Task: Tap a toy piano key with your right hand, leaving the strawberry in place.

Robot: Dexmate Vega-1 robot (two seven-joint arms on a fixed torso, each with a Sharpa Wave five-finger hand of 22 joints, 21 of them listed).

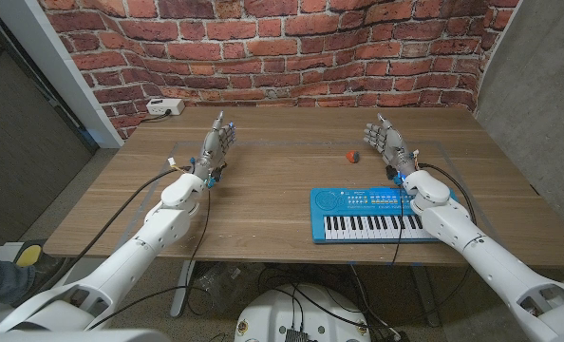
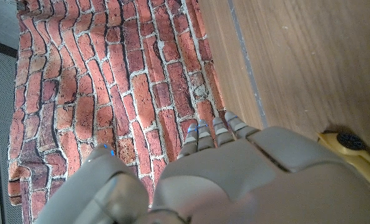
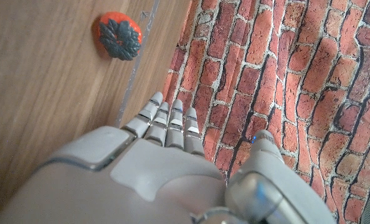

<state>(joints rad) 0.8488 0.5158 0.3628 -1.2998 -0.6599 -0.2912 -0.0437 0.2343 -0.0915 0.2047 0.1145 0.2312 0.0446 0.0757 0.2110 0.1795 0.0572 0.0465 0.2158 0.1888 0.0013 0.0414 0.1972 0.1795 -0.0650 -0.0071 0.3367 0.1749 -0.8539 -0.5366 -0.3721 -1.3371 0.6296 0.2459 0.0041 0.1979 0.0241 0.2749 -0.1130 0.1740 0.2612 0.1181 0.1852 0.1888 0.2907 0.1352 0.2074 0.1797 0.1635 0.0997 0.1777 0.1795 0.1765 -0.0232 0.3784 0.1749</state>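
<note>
Waiting to begin: the right hand (image 1: 385,141) stands off the toy piano (image 1: 369,215), fingers straight and apart, holding nothing.

From that hand, the strawberry (image 1: 352,156) lies just beside it on the wooden surface (image 1: 272,190), apart from the fingers, and the blue toy piano sits nearer the robot, under the right forearm, its keys untouched. The left hand (image 1: 216,147), likewise spread and empty, stands well apart across the surface. By my judgement nothing is done yet: the reach down to a key and the tap remain.

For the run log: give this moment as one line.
right hand: open, beyond toy piano, no key touched | left hand: open, idle | strawberry: on table, untouched
</note>
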